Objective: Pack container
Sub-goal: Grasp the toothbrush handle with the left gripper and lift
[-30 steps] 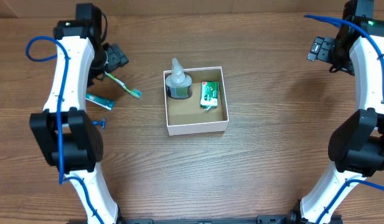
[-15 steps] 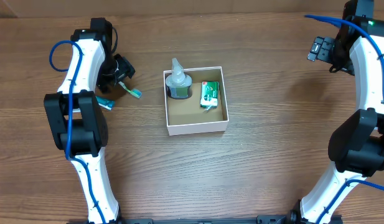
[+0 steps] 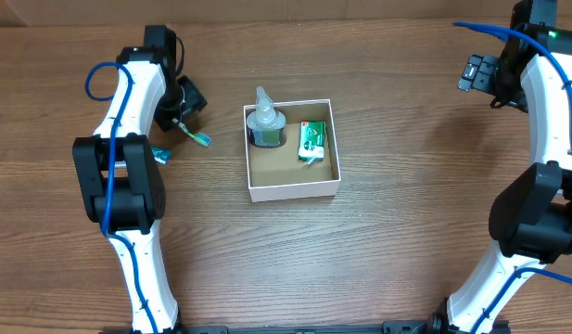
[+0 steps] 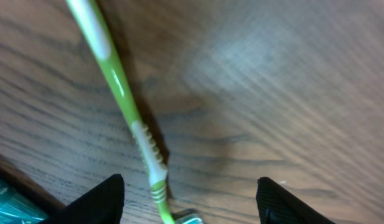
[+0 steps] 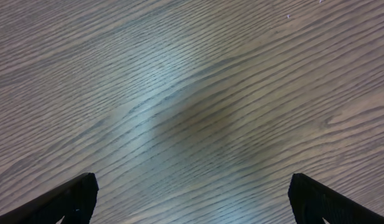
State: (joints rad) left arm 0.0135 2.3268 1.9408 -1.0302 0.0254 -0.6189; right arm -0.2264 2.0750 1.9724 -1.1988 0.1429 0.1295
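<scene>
Toothbrush, green, left of container: likely light, stiff, slick.
Your left gripper gapes empty astride it; pinch mid-handle.

beneath me is a worktop of brown wood, its grain running in long fine streaks from side to side. it fills my right wrist view from edge to edge. light lies soft on it in broad pale patches, plainest in my right wrist view, where a dim shadow sits at the middle of the sheen. the left wrist view is blurred.
</scene>
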